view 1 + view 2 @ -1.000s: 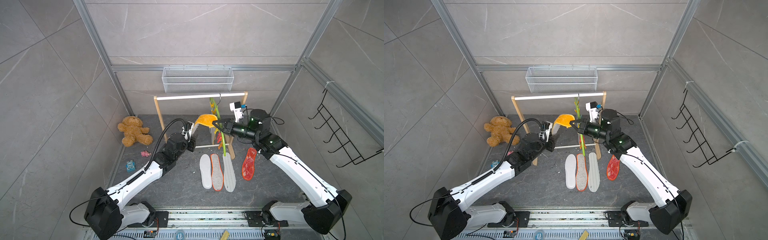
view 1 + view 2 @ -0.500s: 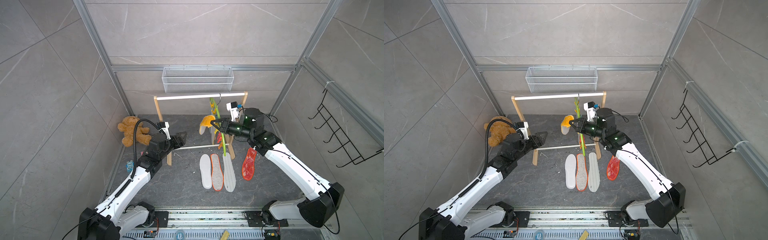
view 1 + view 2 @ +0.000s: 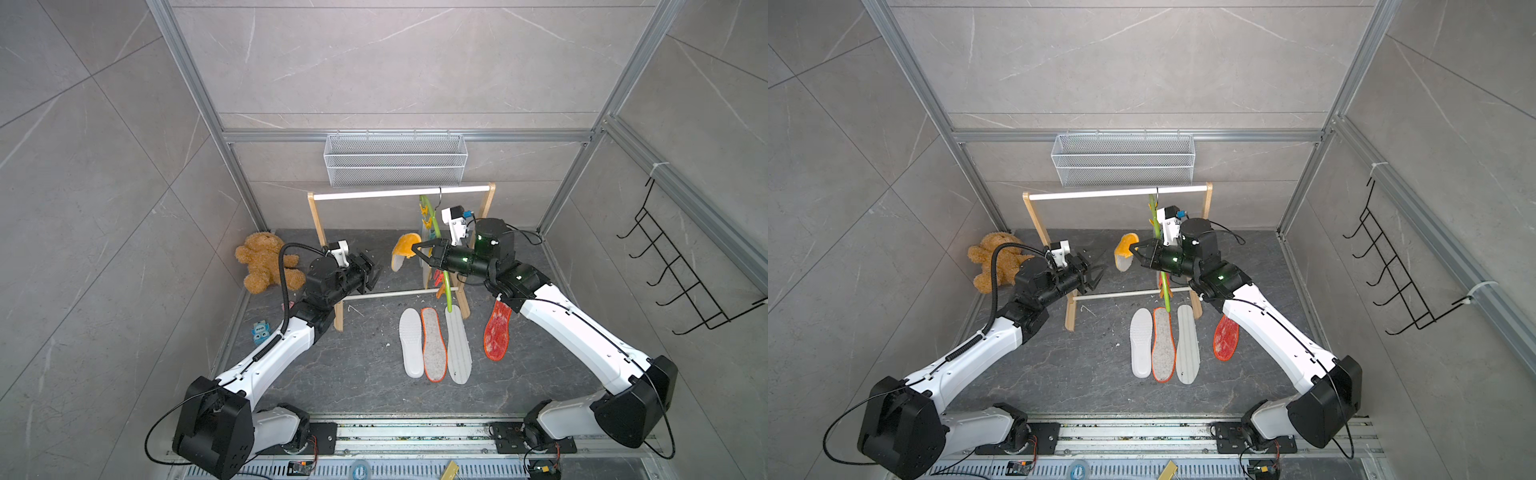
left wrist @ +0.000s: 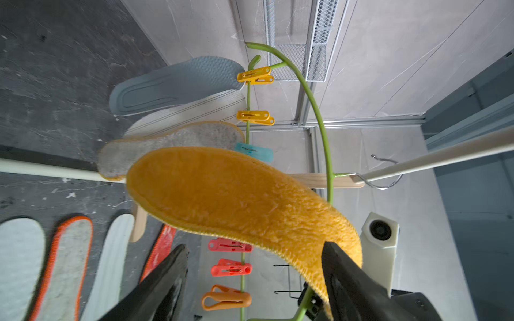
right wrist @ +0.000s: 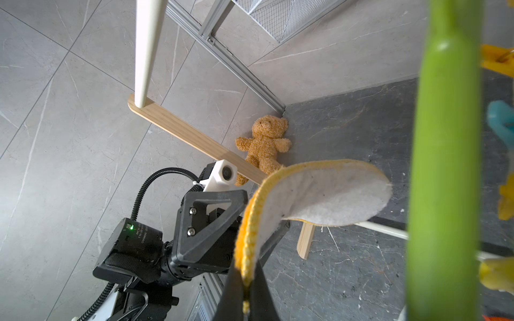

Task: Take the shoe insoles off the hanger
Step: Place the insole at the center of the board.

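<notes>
Biggest thing in the cell is the wooden rack [image 3: 399,193] w/ a white rail, standing at the back of the dark floor. The lime-green hanger [image 3: 448,291] hangs off that rail by its metal hook, seen edge-on in both top views.

The right gripper [image 3: 414,250] is clamped tight on the edge of the orange-yellow insole [image 3: 404,249], fuzzy side up. The insole sits in mid-air just beside the hanger, btwn the two grippers. Can't tell if it touches the green bar.

The left gripper [image 3: 374,276] is spread wide w/ nothing in it, near that insole but apart from it in both top views.

Four insoles lie flat on the floor in front of the rack:
- white insole [image 3: 410,343]
- grey insole w/ orange rim [image 3: 433,345]
- pale striped insole [image 3: 458,349]
- red mesh insole [image 3: 496,332], partly under the right arm

The first three lie side by side, almost touching.

Three more are on the hanger, per the left wrist view: blue-grey insole [image 4: 175,83], another striped one [image 4: 189,111] and a felt insole [image 4: 172,141].

Teddy bear [image 3: 266,268] sits in the back corner.

Clips along the hanger: yellow clips [image 4: 254,77], blue clip [image 4: 253,151], red clips [image 4: 230,246], orange clip [image 4: 226,297].

Tiny blue toy [image 3: 261,330] sits by the wall.
</notes>
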Tool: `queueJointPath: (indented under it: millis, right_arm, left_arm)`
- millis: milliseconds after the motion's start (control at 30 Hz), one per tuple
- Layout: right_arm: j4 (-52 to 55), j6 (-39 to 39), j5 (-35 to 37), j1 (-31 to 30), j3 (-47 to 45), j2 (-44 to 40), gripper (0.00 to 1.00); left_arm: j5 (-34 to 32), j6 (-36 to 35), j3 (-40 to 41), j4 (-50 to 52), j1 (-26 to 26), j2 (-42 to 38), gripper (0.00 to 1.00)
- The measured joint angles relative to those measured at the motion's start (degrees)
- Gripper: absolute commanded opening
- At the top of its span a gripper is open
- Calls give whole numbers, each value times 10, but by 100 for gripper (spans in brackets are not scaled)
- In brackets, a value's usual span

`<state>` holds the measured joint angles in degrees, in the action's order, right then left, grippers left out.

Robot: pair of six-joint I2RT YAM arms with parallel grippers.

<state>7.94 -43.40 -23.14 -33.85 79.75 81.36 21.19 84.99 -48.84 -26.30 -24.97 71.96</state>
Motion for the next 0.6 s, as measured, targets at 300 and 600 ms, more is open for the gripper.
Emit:
queueJointPath:
  millis: [300, 600]
  right_arm:
    - [-35, 17, 41, -26, 0, 0, 0]
    - [-87, 21, 75, -33, -36, 0, 0]
  left_arm:
    - [4, 81, 0, -63, -2, 3, 77]
    - [4, 113, 9, -73, -5, 6, 78]
